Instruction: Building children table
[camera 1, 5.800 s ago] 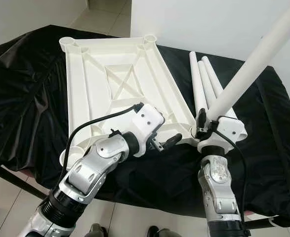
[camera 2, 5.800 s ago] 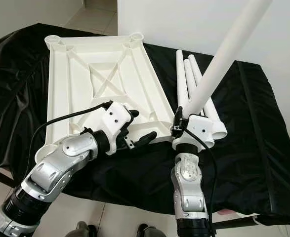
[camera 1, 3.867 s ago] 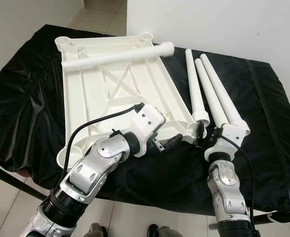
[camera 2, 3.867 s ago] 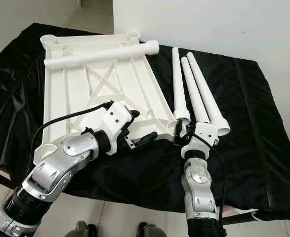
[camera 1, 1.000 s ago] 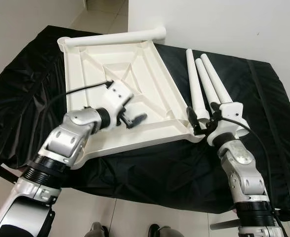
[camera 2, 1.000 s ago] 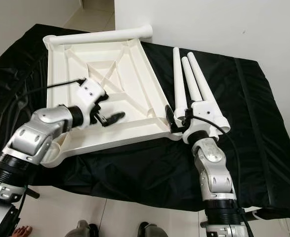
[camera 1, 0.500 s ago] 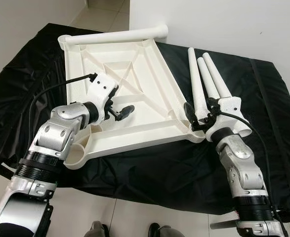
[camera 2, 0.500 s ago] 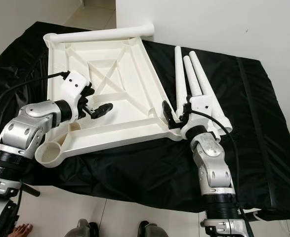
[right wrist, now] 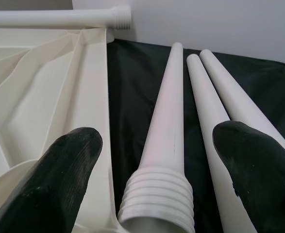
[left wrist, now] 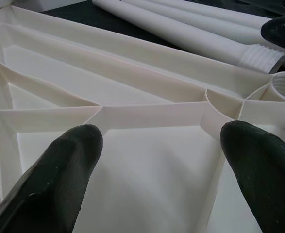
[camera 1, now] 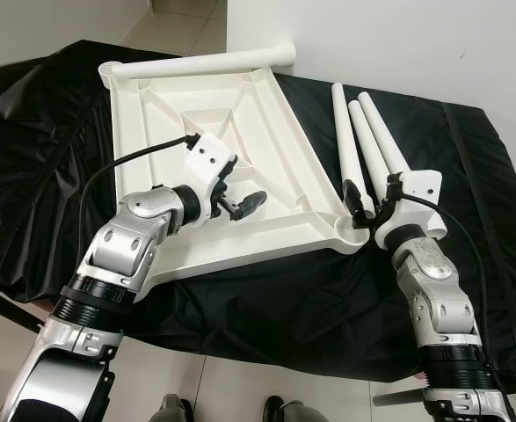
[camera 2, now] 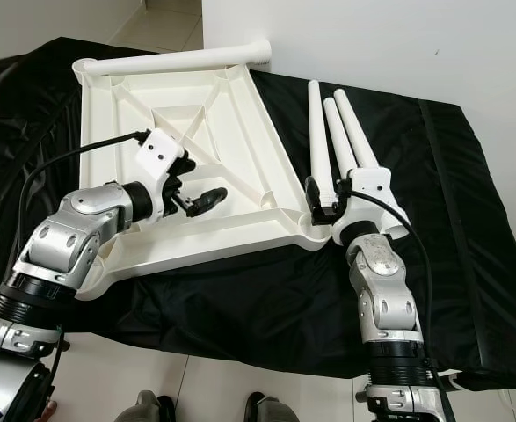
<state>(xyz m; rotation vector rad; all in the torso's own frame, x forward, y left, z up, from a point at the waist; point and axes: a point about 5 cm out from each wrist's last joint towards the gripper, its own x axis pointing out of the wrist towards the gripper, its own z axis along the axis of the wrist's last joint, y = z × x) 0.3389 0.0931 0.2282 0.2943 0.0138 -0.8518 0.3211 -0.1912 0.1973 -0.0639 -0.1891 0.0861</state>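
Tabletop (camera 1: 240,123) lies upside down on the black-draped counter (camera 1: 468,176), ribbed underside up, corner sockets showing. One leg (camera 1: 205,64) lies across its far edge, not stood in any socket that I can see. Three more legs (camera 1: 367,145) lie side by side on the cloth just right of the tabletop, threaded ends toward me.

Left gripper (camera 1: 243,207) hovers over the near half of the tabletop, fingers (left wrist: 59,179) spread wide, nothing between them. In the left wrist view they frame bare ribbed plastic, with the near right corner socket (left wrist: 284,87) off to one side.

Right gripper (camera 2: 324,204) sits at the near ends of the three loose legs, close beside the near right corner of the tabletop. Its fingers (right wrist: 59,174) are wide open and empty, straddling the threaded end of the leftmost leg (right wrist: 164,160) without touching it, as far as I can tell.

My read: I'm at the pick-up of the next leg, no leg yet fitted. Next move calls for me to lower the right fingers round that leg just above the thread, close firmly, lift it clear of its neighbours, stand it up and seat the thread in the corner socket. Left gripper likely needed to steady the tabletop while I twist.
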